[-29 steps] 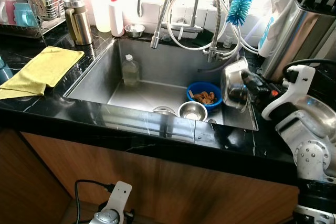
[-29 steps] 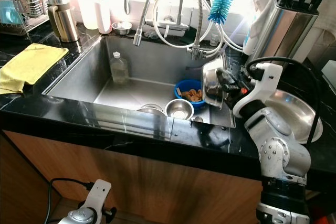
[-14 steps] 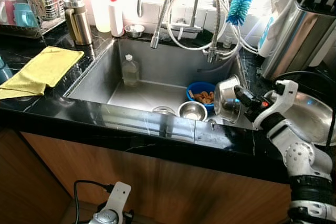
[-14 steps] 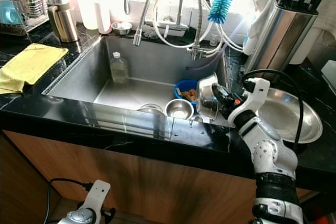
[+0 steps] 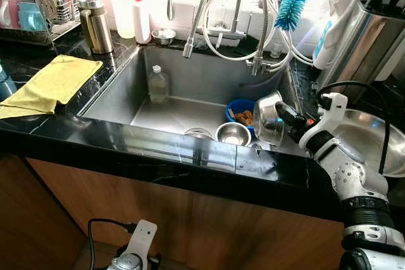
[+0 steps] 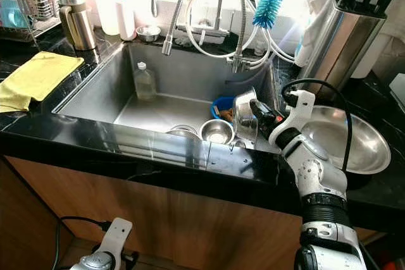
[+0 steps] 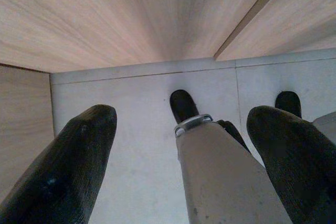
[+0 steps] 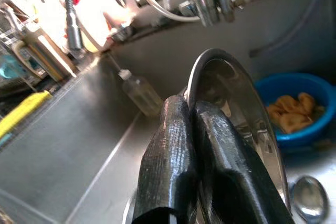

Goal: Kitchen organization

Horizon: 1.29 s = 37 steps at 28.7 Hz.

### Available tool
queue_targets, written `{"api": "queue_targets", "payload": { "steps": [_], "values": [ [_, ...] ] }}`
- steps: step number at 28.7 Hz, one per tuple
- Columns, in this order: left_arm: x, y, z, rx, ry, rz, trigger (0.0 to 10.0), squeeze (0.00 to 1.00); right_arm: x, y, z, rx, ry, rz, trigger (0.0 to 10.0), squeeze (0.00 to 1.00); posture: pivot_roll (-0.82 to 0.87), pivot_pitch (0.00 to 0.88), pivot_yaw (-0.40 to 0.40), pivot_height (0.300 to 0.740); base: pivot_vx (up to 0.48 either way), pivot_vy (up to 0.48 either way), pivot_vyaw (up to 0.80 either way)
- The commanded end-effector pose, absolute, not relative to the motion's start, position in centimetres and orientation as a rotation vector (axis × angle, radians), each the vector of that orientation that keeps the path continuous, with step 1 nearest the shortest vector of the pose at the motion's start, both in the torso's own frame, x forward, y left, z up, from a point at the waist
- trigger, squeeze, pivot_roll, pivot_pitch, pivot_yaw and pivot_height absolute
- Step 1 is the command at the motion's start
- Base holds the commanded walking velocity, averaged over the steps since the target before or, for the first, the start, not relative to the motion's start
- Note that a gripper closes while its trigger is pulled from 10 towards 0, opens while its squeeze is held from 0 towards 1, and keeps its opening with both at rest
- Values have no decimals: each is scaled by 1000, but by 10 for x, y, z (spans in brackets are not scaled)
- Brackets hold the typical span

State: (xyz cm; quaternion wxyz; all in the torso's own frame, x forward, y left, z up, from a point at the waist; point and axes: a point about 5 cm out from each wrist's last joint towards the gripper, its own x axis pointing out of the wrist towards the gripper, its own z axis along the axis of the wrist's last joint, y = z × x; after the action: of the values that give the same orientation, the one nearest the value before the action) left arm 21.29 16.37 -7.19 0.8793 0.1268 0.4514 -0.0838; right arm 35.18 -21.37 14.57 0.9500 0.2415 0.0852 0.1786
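Right end effector (image 5: pixel 278 110) clenched on the rim of a steel bowl (image 5: pixel 267 120), fingers (image 8: pixel 178 166) pinching the edge, bowl tipped on its side over the sink's (image 5: pixel 190 86) right end. Just beside it sit a blue bowl (image 5: pixel 242 109) with food scraps and a small steel bowl (image 5: pixel 231 133). Plastic bottle (image 5: pixel 157 84) stands at the back wall. Big steel pan (image 6: pixel 345 138) on the bench right of the arm. Yellow cloth (image 5: pixel 47 85) far left. Left end effector (image 7: pixel 181 150) hangs low, fingers spread, over what looks like pale floor.
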Motion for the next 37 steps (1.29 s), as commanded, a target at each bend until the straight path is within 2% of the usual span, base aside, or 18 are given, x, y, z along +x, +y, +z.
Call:
{"api": "queue_targets", "payload": {
  "steps": [1, 2, 10, 11, 12, 13, 21, 22, 23, 26, 27, 28, 29, 33, 34, 35, 36, 37],
  "values": [
    [213, 162, -72, 257, 937, -173, 10000, 0, 357, -216, 156, 464, 141, 366, 10000, 620, 63, 0, -101, 736, 0, 0, 0],
    [213, 162, -72, 256, 937, -173, 10000, 0, 357, -216, 155, 458, 147, 364, 10000, 929, 64, 0, -102, 736, 0, 0, 0],
    [213, 160, -72, 256, 937, -173, 10000, 0, 360, -217, 153, 454, 148, 359, 10000, 925, 65, 0, -102, 736, 0, 0, 0],
    [213, 160, -72, 256, 937, -174, 10000, 0, 360, -216, 153, 451, 147, 359, 10000, 843, 65, 0, -102, 736, 0, 0, 0],
    [213, 160, -72, 256, 937, -174, 10000, 0, 360, -216, 153, 451, 147, 359, 10000, 843, 65, 0, -102, 736, 0, 0, 0],
    [213, 160, -72, 256, 938, -174, 10000, 0, 361, -216, 153, 447, 145, 357, 10000, 12, 65, 0, -102, 736, 0, 0, 0],
    [213, 161, -72, 258, 940, -174, 10000, 0, 360, -215, 149, 444, 161, 355, 10000, 0, 63, 0, -102, 736, 0, 0, 0],
    [213, 161, -72, 258, 941, -173, 10000, 0, 361, -215, 147, 439, 180, 342, 10000, 380, 64, 0, -103, 736, 0, 0, 0],
    [213, 161, -72, 258, 941, -173, 10000, 0, 361, -215, 147, 425, 184, 342, 10000, 1000, 64, 0, -103, 736, 0, 0, 0],
    [212, 162, -72, 258, 942, -172, 10000, 0, 362, -216, 148, 384, 188, 335, 10000, 1000, 62, 0, -103, 736, 0, 0, 0],
    [212, 162, -72, 258, 942, -172, 10000, 0, 363, -217, 150, 353, 194, 328, 10000, 239, 61, 0, -103, 736, 0, 0, 0],
    [212, 161, -73, 258, 943, -173, 10000, 0, 363, -217, 150, 335, 197, 326, 10000, 239, 61, 0, -103, 736, 0, 0, 0],
    [212, 161, -73, 258, 943, -173, 10000, 0, 364, -217, 150, 313, 205, 325, 10000, 0, 62, 0, -104, 736, 0, 0, 0],
    [212, 160, -73, 258, 944, -175, 10000, 0, 364, -217, 151, 240, 231, 333, 10000, 0, 61, 0, -105, 736, 0, 0, 0],
    [211, 159, -73, 258, 945, -175, 10000, 0, 365, -216, 152, 221, 237, 338, 10000, 247, 61, 0, -106, 736, 0, 0, 0],
    [211, 159, -73, 257, 945, -176, 10000, 0, 365, -216, 152, 215, 238, 339, 10000, 749, 61, 0, -106, 736, 0, 0, 0],
    [211, 159, -73, 258, 946, -177, 10000, 0, 365, -215, 153, 186, 244, 340, 10000, 1000, 60, 0, -105, 736, 0, 0, 0],
    [211, 159, -74, 258, 947, -177, 10000, 0, 366, -216, 154, 168, 244, 334, 10000, 1000, 60, 0, -105, 736, 0, 0, 0]
  ]
}}
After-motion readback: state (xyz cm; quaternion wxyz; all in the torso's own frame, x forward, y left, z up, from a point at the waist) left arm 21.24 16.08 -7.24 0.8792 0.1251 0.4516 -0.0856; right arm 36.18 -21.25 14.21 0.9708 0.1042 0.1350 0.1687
